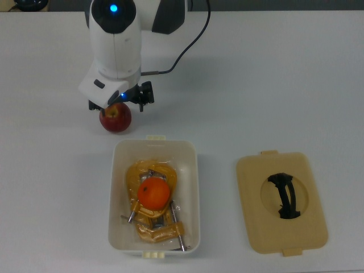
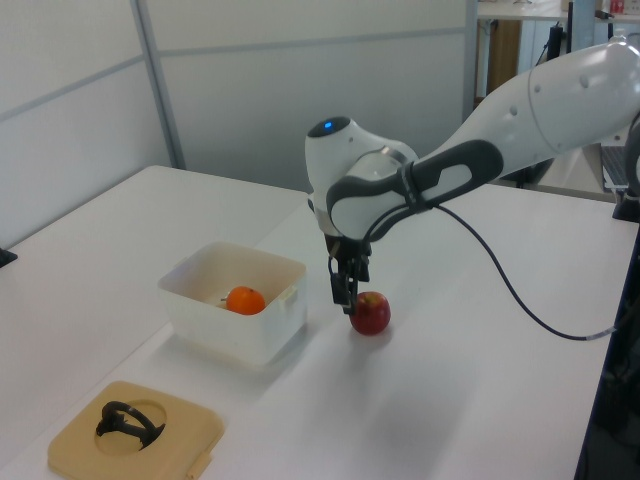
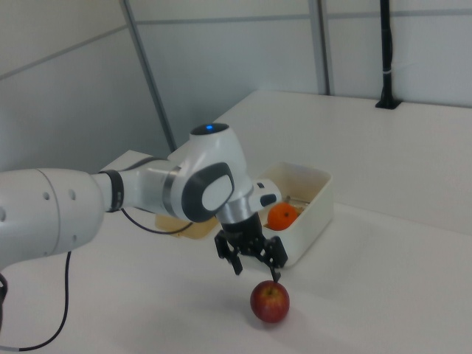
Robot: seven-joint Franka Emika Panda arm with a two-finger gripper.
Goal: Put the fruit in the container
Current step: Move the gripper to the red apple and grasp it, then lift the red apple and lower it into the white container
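1. Biggest thing out here: the flat, matte white table [image 1: 284, 74], smooth and bare across most of its width.

2. My arm [image 2: 520, 110] comes next, glossy white rounded shells with dark grey joint bands, a blue light glowing on the wrist housing, and a thin black cable [image 2: 500, 300] looping off it over the tabletop.

3. The white rectangular plastic tub with rounded corners [image 1: 116, 187] sits open, thin walls, a small tan latch tab at each short end.

4. To the top view's right of the tub, well apart from it, lies the flat tan plastic lid with a black arched handle [image 1: 281, 202] in a round recess at its centre.

5. Inside the tub, a heap of yellow-orange clamps with metal screws [image 1: 152, 224] covers the floor, chunky curved bodies and thin shiny rods.

6. On top of those clamps rests the bright orange round fruit [image 1: 153, 193], with a dull, finely dimpled skin. That one is in the tub.

7. The dark red round fruit with a yellow patch [image 1: 115, 117] stands on the table, glossy-skinned, just outside the tub's short end, at the top view's upper left of it.

8. My black two-finger claw [image 3: 256, 267] hangs right over that red fruit, fingers spread wide and pointing down, with nothing between them. In the right view there is a sliver of air between fingertips and fruit.
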